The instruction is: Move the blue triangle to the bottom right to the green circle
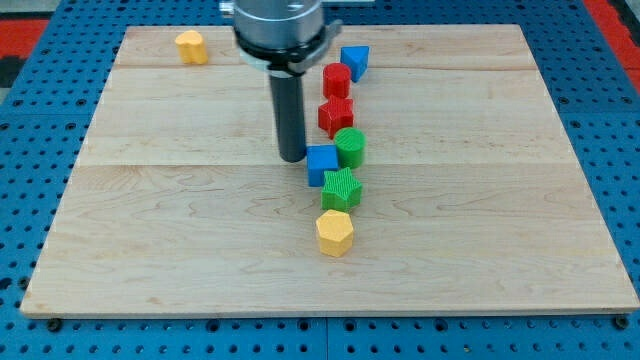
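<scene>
- Where the dark rod ends, my tip [292, 158] rests on the wooden board [150, 220], just beside a blue cube [321, 163] at its three o'clock; it has no jaws.
- The green cylinder [350, 147] touches that cube.
- The blue triangular block [354, 61] sits well apart, at one o'clock.

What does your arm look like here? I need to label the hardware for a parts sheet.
A silvery-grey metal cylindrical mount with dark banding enters from the view's top. Below it hangs a straight dark rod, plain and unmarked, ending at my tip. No cables visible.
</scene>
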Robot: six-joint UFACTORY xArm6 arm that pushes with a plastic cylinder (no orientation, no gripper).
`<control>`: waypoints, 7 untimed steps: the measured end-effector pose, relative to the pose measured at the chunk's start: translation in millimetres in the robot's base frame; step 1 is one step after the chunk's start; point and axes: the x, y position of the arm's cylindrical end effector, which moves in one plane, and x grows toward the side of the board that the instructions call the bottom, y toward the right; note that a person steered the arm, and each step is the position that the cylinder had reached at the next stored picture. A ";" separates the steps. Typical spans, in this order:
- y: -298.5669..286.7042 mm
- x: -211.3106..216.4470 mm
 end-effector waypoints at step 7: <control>81.8 -156.9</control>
